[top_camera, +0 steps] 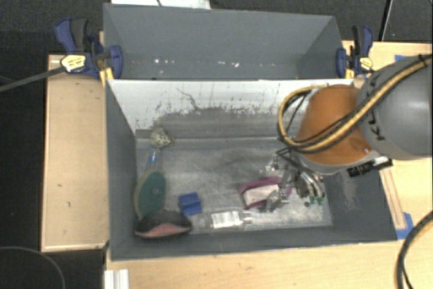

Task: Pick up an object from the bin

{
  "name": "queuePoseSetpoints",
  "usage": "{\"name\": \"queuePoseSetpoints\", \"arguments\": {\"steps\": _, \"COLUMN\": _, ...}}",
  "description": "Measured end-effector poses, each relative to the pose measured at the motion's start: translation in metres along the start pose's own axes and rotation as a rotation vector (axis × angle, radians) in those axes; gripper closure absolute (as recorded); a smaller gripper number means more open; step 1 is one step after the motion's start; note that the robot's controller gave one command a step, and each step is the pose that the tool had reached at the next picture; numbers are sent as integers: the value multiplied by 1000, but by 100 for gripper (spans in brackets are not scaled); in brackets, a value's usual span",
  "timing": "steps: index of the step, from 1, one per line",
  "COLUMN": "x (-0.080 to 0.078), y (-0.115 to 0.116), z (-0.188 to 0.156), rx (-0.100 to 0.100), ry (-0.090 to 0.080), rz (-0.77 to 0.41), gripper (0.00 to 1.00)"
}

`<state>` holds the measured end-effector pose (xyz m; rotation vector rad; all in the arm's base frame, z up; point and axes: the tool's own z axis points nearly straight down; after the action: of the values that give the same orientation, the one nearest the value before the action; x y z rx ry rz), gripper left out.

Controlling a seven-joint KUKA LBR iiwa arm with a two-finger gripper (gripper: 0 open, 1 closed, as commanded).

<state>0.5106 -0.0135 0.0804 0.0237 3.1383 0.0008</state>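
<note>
Gripper (289,194) is low in the bin (203,112), right up against the view-right end of a magenta-and-white packet (258,193); looks like contact, but I can't confirm the packet is actually gripped. Can't tell if the gripper is open or closed: the mechanism is a clutter of metal and wires under the orange wrist cover (331,125). Key relation: the packet sits directly view-left of the gripper, with its long axis roughly along the line the arm reaches in on, tilted slightly. The packet looks soft and crinkly, a magenta flap over a white body, so it is likely to deform or slip rather than hold shape. Everything else, referenced to the packet: a clear plastic bottle (226,218) just below-left, lying on its side; a blue block (189,203) further left, rigid with square edges; a green oval pad (151,191) well left, matte; a dark pink-edged lump (162,227) well left and lower, in the bin corner; a crumpled wad (160,139) well left and above. My read is that the neighbours won't interfere with a lift.
</note>
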Motion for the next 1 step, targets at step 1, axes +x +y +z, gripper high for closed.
{"name": "queuePoseSetpoints", "arguments": {"steps": 1, "x": -6, "y": -3, "z": -98, "rx": 1, "ry": -6, "rz": 14, "gripper": 100}}
